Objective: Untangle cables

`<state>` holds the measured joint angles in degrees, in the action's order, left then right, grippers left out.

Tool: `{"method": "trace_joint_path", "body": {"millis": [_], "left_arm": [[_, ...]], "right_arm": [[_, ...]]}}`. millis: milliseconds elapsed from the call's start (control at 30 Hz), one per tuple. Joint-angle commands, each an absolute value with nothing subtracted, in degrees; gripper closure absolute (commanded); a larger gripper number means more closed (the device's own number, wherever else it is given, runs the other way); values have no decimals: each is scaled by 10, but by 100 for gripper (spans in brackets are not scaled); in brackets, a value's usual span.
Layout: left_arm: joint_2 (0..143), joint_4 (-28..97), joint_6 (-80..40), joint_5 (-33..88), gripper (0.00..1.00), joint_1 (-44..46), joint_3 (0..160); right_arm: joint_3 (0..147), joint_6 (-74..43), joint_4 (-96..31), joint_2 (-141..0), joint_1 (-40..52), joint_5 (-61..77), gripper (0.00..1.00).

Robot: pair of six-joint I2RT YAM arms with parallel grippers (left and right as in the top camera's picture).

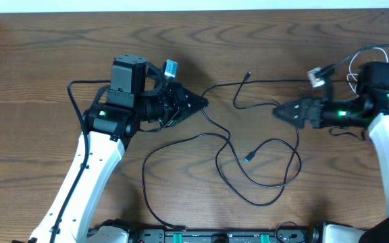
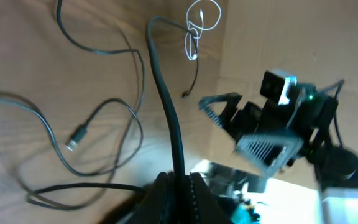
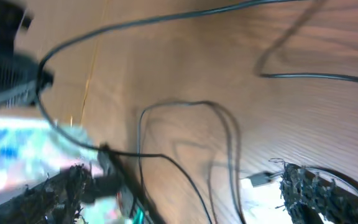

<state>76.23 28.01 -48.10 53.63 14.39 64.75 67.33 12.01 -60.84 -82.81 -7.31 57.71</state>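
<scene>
Thin black cables [image 1: 229, 140] lie looped across the table between my two grippers, with one small plug end [image 1: 248, 157] in the middle and another [image 1: 248, 75] farther back. My left gripper [image 1: 198, 102] points right and is shut on a black cable [image 2: 166, 93] that runs up from its jaws [image 2: 180, 183]. My right gripper [image 1: 281, 110] points left and is open [image 3: 185, 199], with cable loops [image 3: 229, 137] and a plug [image 3: 260, 180] on the table between its fingers. A thin white cable [image 1: 369, 55] is bunched by the right wrist; it also shows in the left wrist view [image 2: 199, 28].
The wooden table [image 1: 46, 54] ends at the back along a white edge [image 1: 194, 5]. A long black loop [image 1: 144, 179] runs towards the arm bases [image 1: 208, 236] at the front. A thicker black lead [image 1: 76, 101] hangs by the left arm.
</scene>
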Motion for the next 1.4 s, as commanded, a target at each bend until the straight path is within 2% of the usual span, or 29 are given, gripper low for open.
{"method": "trace_joint_path", "body": {"millis": [0, 233, 400, 433, 467, 533, 567, 633, 767, 833, 933, 967, 1000, 1167, 1367], "left_arm": [[752, 277, -555, 535, 92, 142, 654], [752, 277, -571, 552, 92, 142, 654], [752, 277, -578, 596, 93, 142, 654], [752, 277, -578, 600, 92, 142, 654], [752, 277, -577, 600, 92, 142, 654], [752, 277, -577, 600, 92, 142, 654], [752, 277, -577, 600, 92, 142, 654], [752, 277, -577, 600, 92, 142, 654], [752, 277, -552, 598, 92, 142, 654], [752, 278, -518, 597, 83, 142, 654], [752, 282, -466, 597, 36, 142, 653], [752, 282, -452, 597, 27, 142, 652], [752, 282, -441, 597, 23, 142, 650], [752, 312, -419, 573, 18, 142, 649], [752, 345, -409, 543, 18, 142, 649]], "right_arm": [[676, 190, -606, -826, -7, 603, 1], [676, 191, -551, -826, 126, 553, 1], [676, 141, -498, -826, 206, 477, 1], [676, 124, -486, -826, 221, 458, 7], [676, 114, -477, -826, 233, 442, 21], [676, 96, -459, -826, 258, 403, 69], [676, 90, -455, -826, 266, 387, 85], [676, 71, -449, -826, 277, 353, 99], [679, 36, -441, -818, 269, 344, 99], [688, 7, -439, -805, 254, 344, 99], [715, -16, -444, -770, 219, 344, 99], [724, -17, -446, -758, 208, 344, 99], [736, -17, -448, -741, 194, 344, 99], [786, -17, -442, -664, 130, 336, 99], [799, -17, -372, -586, 57, 227, 99]]}}
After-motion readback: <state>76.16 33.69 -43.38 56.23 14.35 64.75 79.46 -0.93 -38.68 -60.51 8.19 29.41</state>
